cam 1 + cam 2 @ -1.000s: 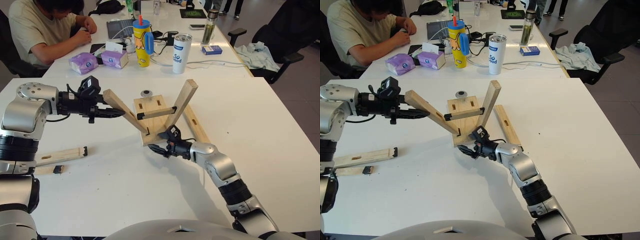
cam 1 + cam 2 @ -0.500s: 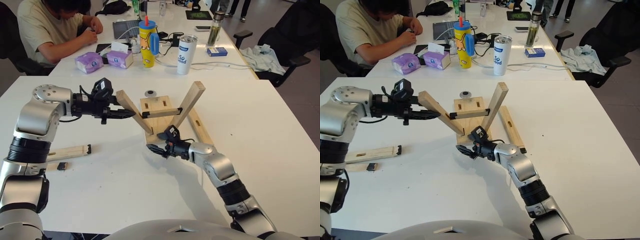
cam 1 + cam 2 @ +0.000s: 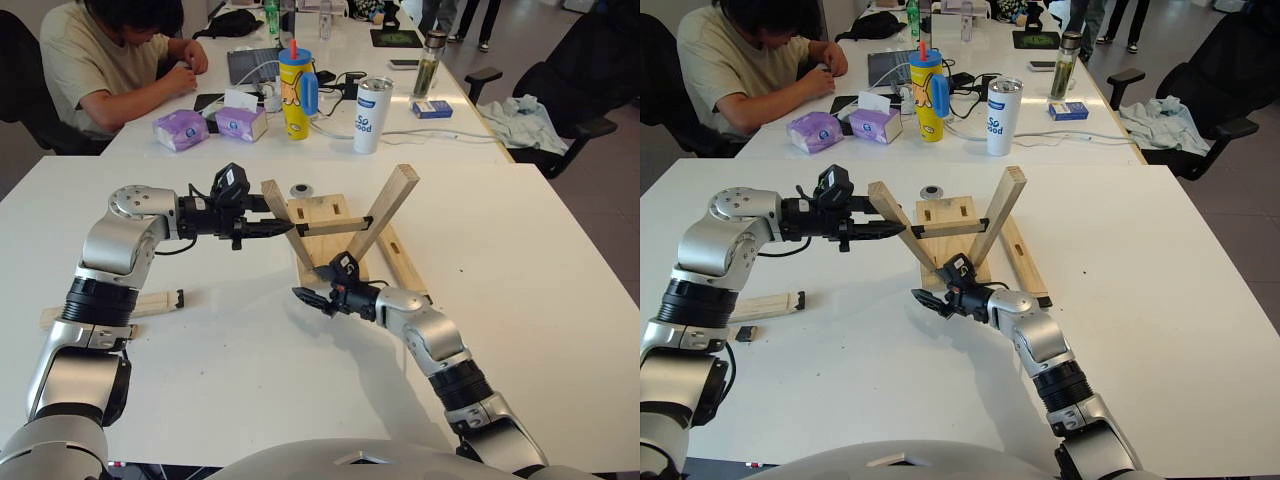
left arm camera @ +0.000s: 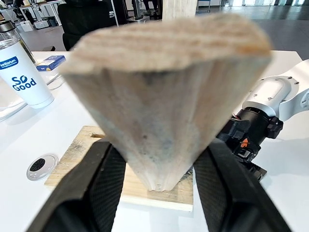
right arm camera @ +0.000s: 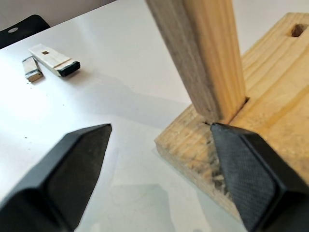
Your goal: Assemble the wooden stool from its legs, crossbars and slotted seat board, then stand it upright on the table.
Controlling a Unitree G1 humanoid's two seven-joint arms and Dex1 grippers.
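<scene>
- Now my left claw (image 3: 272, 228) clamps the upper end of the slanted leg (image 3: 308, 255).
- My right claw (image 3: 312, 298) gapes at the near corner of the seat board (image 3: 322, 212), beside that leg's foot.

Setting: open office or shared workroom. The work surface is a white desk (image 3: 520, 260) with a round cable grommet (image 3: 301, 189) set in it just beyond the left gripper (image 3: 287, 228). Farther out past that gripper, a second desk (image 3: 460, 125) carries a laptop (image 3: 250, 64), a white tumbler (image 3: 367, 100), tissue packs (image 3: 181, 128) and loose cables (image 3: 425, 132). A person (image 3: 100, 60) sits at it. A black swivel chair (image 3: 590, 75) stands well beyond the right gripper (image 3: 308, 297), on its outer side.
</scene>
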